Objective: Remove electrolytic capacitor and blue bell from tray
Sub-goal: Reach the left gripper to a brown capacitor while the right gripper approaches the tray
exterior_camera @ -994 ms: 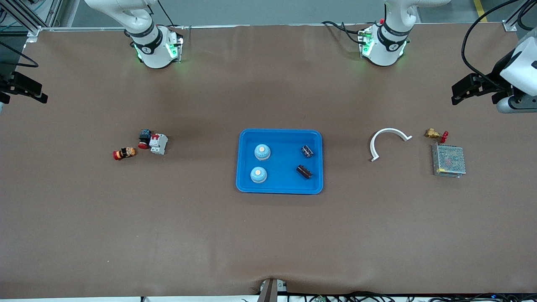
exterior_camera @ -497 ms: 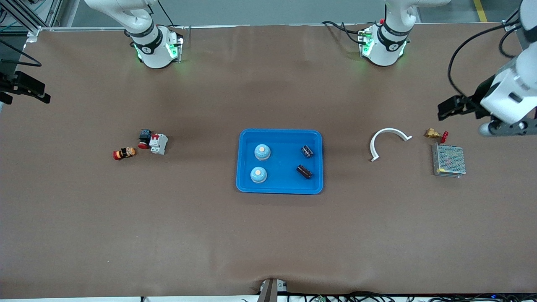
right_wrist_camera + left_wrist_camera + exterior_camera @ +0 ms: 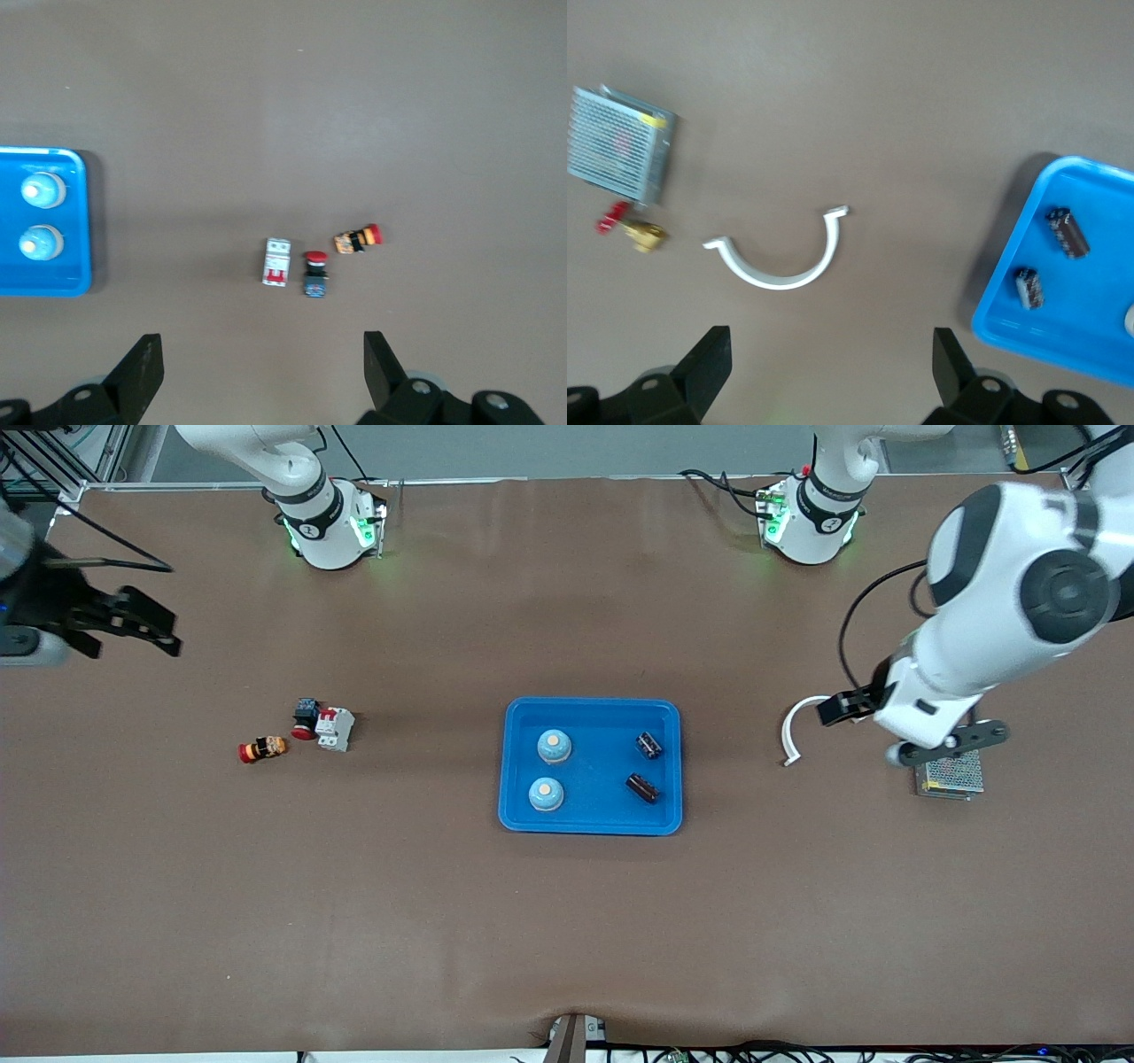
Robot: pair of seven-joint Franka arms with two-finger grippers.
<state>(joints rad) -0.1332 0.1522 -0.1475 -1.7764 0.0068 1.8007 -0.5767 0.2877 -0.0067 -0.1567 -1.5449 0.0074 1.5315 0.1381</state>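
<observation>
Front view shows nothing removed yet: two blue bells (image 3: 554,746) and two electrolytic capacitors (image 3: 648,745) lie in the tray (image 3: 592,823), well apart from both sets of jaws. Left gripper (image 3: 831,372) and right gripper (image 3: 263,374) hang wide open, empty, the left over the white curved clip, the right over bare tabletop (image 3: 567,921).

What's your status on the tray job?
Both end effectors open, empty: left over white clip, right over bare table. Bells, capacitors in tray. Nothing blocking.

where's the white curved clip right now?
The white curved clip lies on the table between the blue tray and the grey mesh box, toward the left arm's end, with the left gripper over it.
</observation>
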